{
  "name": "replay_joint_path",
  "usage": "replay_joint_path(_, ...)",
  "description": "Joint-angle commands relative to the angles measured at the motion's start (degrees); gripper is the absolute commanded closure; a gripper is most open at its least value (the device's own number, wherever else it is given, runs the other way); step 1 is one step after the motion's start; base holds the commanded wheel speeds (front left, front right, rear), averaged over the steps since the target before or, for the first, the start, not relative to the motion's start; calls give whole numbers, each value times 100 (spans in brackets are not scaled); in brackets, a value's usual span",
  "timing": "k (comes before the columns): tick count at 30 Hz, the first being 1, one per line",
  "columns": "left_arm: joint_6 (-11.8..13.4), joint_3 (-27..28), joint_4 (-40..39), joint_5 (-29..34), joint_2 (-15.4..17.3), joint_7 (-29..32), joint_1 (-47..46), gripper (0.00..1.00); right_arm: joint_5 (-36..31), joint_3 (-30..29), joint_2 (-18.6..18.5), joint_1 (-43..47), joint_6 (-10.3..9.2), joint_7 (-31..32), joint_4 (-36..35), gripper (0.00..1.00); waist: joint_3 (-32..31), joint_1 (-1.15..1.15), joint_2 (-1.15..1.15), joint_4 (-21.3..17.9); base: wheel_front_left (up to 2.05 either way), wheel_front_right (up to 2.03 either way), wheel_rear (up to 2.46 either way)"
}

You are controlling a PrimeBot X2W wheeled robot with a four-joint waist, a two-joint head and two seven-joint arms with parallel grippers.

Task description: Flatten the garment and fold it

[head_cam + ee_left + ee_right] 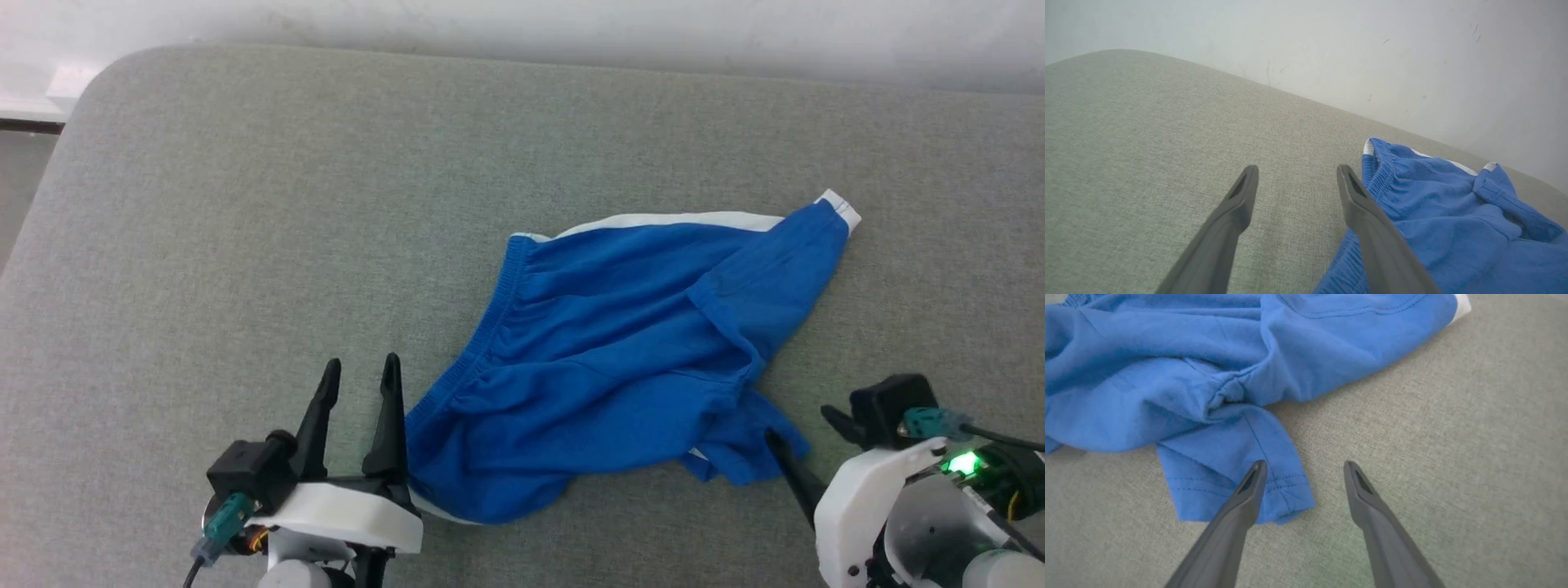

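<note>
The garment [620, 343], bright blue shorts with a white side stripe along the far edge, lies rumpled on the grey cushion, waistband toward the left. My left gripper [359, 367] stands open just left of the waistband's near end, its right finger beside the blue cloth [1425, 220]. My right gripper [804, 425] is open at the near right, over the hem of one leg [1237, 473]; its left finger lies above that hem, the right one over bare cushion. Nothing is held between either pair of fingers.
A grey fabric cushion [245, 229] carries everything, with its rounded corner at the far left. A pale wall [1372, 49] runs behind the far edge. A strip of floor [20, 180] shows left of the cushion.
</note>
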Motion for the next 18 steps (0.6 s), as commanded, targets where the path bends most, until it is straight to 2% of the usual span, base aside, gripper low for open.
replay_joint_path(1, -47, -10, 22, 46, -8, -27, -95, 0, -52, 18, -8, 42, -4, 50, -39, 0, 17, 0, 0, 52, 0, 0, 0)
replay_joint_path(5, -76, -40, 75, 58, -8, -27, -136, 0, 1, 90, 51, 77, -4, 111, 254, 0, 15, 0, 0, 156, 0, 0, 0)
replay_joint_path(6, -73, -33, 83, 62, -8, -27, -133, 0, 49, 115, 90, 74, -4, 148, 359, 10, 5, 0, 0, 172, 0, 0, 0)
replay_joint_path(7, -67, -27, 86, 64, -8, -27, -125, 0, 66, 205, 71, 68, -4, 212, 445, 61, -7, 0, 0, 185, 0, 0, 0)
replay_joint_path(8, -62, -18, 88, 69, -8, -27, -110, 0, 123, 273, 89, 56, -4, 252, 485, 97, -22, 0, 0, 187, 0, 0, 0)
replay_joint_path(9, -55, -3, 89, 77, -8, -27, -89, 0, 196, 288, 145, 32, -4, 250, 489, 100, -41, 0, 0, 175, 0, 0, 0)
replay_joint_path(13, -55, 77, 98, 103, -1, -27, -2, 0, 217, 281, 85, -185, -4, 135, 372, 100, -124, 0, 0, 42, 0, 0, 0)
replay_joint_path(18, -112, 41, 125, 127, -2, -27, -15, 0, 207, -296, -137, -443, -4, -1, 196, 100, -208, 0, 0, -120, 0, 0, 0)
